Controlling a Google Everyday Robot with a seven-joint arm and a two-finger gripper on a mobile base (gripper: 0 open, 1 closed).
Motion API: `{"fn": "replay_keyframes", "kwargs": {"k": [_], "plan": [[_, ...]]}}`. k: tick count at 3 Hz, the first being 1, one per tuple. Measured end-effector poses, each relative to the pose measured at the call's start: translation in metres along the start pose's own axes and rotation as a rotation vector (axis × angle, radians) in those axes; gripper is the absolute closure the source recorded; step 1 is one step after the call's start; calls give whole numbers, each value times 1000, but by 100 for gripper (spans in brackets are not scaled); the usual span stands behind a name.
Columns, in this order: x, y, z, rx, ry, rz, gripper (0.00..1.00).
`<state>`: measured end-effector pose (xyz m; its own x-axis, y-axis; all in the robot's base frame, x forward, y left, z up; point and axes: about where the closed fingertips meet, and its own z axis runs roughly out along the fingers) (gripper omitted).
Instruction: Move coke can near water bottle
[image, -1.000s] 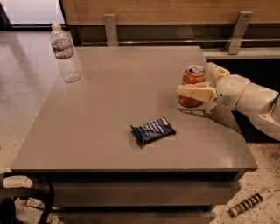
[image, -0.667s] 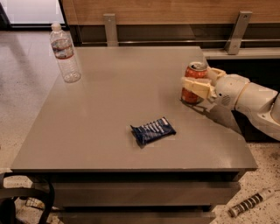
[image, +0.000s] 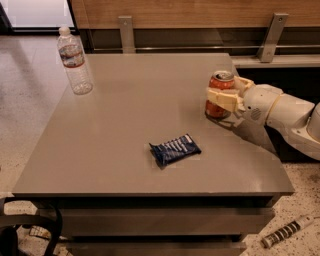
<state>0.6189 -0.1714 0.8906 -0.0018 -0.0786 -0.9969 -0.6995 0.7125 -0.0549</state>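
The coke can (image: 219, 83), red-orange with a silver top, stands upright at the right side of the grey table (image: 135, 130). My gripper (image: 231, 93) reaches in from the right and is shut on the can, with one cream finger (image: 221, 97) across its front and the other behind it. The can's base is at or just above the tabletop, over its own shadow. The water bottle (image: 74, 61), clear with a white cap and red-and-white label, stands upright at the table's far left corner, far from the can.
A dark blue snack packet (image: 174, 149) lies flat near the table's middle front. A wooden wall with metal brackets (image: 127, 33) runs behind the table. A striped cylindrical object (image: 285, 232) lies on the floor at lower right. A black chair sits at lower left.
The gripper has closed in on the can, and the can has shifted slightly up and away from its earlier spot. The bottle and the packet have not moved.
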Motion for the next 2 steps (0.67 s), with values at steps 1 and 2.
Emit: {"fn": "replay_keyframes", "kwargs": {"k": [1, 2], "plan": [[-1, 1, 1, -3, -1, 0, 100], [-19, 5, 8, -10, -5, -26, 100]]}}
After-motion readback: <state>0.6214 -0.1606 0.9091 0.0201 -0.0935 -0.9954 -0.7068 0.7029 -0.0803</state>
